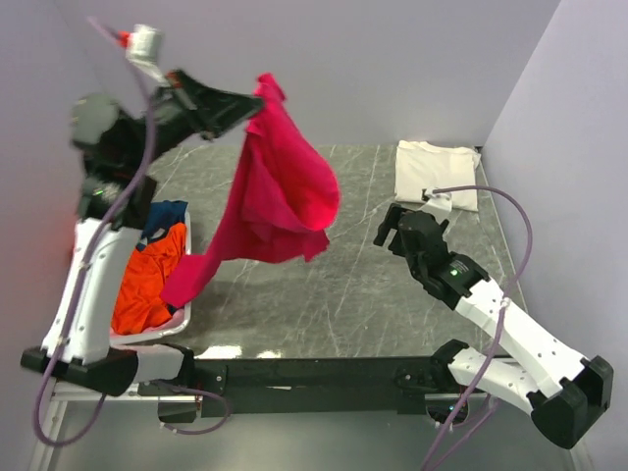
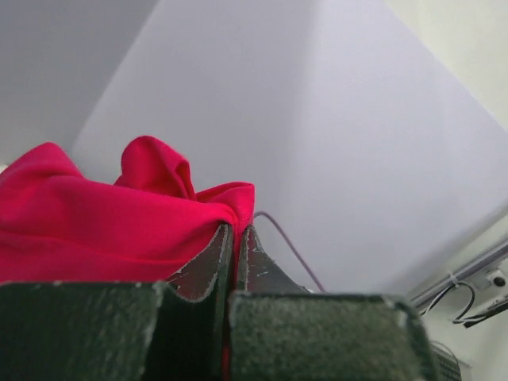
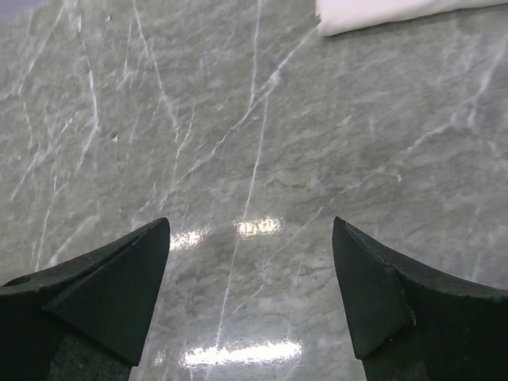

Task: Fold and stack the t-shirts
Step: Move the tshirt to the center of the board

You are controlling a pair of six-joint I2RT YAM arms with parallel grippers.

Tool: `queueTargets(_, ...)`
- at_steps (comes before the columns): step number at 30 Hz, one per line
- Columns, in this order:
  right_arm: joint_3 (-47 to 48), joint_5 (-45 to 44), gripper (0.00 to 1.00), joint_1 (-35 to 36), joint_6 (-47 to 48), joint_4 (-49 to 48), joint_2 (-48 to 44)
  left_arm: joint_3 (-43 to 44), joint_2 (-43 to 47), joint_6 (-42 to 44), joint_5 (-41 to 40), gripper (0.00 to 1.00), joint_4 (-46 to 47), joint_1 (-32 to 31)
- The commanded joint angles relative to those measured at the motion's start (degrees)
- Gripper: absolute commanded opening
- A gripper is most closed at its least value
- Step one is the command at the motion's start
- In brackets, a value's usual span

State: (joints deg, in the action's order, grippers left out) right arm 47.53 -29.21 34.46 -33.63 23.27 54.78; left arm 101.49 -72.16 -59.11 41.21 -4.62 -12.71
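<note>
The left arm stands high in the upper left of the top view, its forearm stretched out level toward the middle of the frame. At its tip the left hand [image 1: 250, 108] is closed tight on a bunched edge of the crimson-pink t-shirt [image 1: 280, 196]. In the left wrist view the two dark fingers [image 2: 198, 270] are pressed together with red cloth caught in the slit between them, and the rest of the fabric is heaped at the left of that frame against a pale wall.

The crimson-pink t-shirt hangs free in the air, well above the grey marbled surface [image 1: 324, 285]. It drops from the grip in loose folds, swells into a pouch at mid-frame, and trails one long tail down and to the left, ending near the rim of the white basket [image 1: 182, 319].

The right arm lies low at the lower right and reaches toward the centre. The right hand [image 1: 392, 228] hovers over bare surface with its jaws spread wide and nothing between them.

A cream-white t-shirt [image 1: 437, 174] lies folded flat on the surface in the upper right. An orange t-shirt [image 1: 147, 280] and a navy t-shirt [image 1: 167, 214] sit crumpled in the basket at the left.
</note>
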Motion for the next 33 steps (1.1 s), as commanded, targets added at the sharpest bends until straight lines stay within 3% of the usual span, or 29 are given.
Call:
queueTargets(1, 2.2, -5.8, 0.89, -0.4, -2.3, 3.4, -4.0, 0.3, -4.9, 5.5, -3.2, 0.01, 1.2, -9.2)
queueTargets(5, 1.3, -6.8, 0.89, -0.4, -4.3, 6.4, -7.1, -3.4, -11.6, 13.1, -9.3, 0.04, -6.8, -11.3)
queueTargets(7, 0.0, -6.4, 0.89, -0.4, -5.8, 7.8, -8.3, -4.6, -15.0, 18.8, -16.2, 0.28, -13.1, -11.3)
queueTargets(8, -0.4, -5.9, 0.89, -0.4, -6.3, 8.1, -8.5, -5.2, -18.9, 19.9, -17.5, 0.58, -14.5, -11.3)
queueTargets(9, -1.3, -5.2, 0.89, -0.4, -6.5, 8.5, -8.7, -6.1, -20.9, 20.7, -21.5, 0.68, -16.1, -11.3)
queueTargets(11, -2.1, -3.1, 0.89, -0.4, -7.1, 8.9, -8.7, -5.8, -26.9, 22.4, -25.3, 0.78, -23.3, -11.5)
queueTargets(13, -2.8, -1.6, 0.89, -0.4, -6.5, 8.8, -7.9, -4.7, -29.0, 22.3, -30.5, 0.8, -28.3, -12.1)
queueTargets(20, -4.9, 4.2, 0.89, -0.4, -3.4, 5.5, -2.5, -22.5, -18.0, 21.6, -37.5, 0.83, -26.7, -13.7)
queueTargets(26, -7.6, 11.1, 0.89, -1.1, -4.3, 0.8, 4.4, -41.6, -7.7, 18.2, -37.3, 0.84, -25.0, -13.8)
queueTargets(33, -6.9, 13.4, 0.89, -5.4, -6.7, 5.3, 12.2, -50.8, -1.7, 15.3, -34.4, 0.83, -24.4, -13.9)
